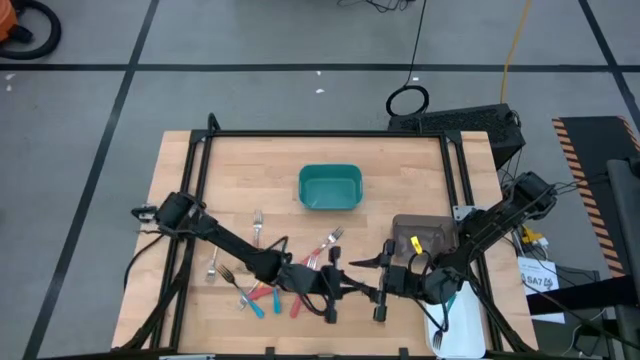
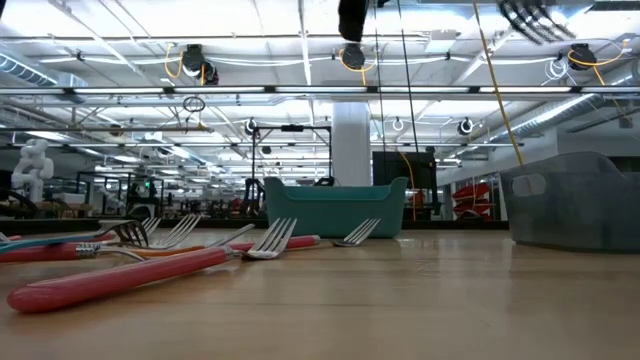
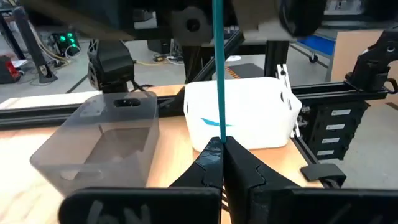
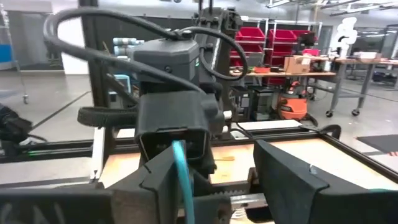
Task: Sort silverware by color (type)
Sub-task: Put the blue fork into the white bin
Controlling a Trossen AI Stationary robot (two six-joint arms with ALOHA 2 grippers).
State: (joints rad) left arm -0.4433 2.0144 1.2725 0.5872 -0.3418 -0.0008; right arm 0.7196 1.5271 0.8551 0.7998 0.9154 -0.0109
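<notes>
Your left gripper (image 3: 219,155) pinches 1 teal-handled fork (image 3: 218,74) upright. Your right gripper (image 4: 214,174) faces it, fingers partly open around the fork, above the wooden table (image 1: 400,180).

A robotics lab or industrial workshop; a long hall with rows of ceiling strip lights (image 2: 300,60) and overhead cable trays; grey floor marked with black tape lines (image 1: 120,95); stacked red storage bins (image 4: 258,43) on shelving; workbenches (image 4: 364,68); a wooden table (image 1: 400,180) in a black metal frame.
</notes>
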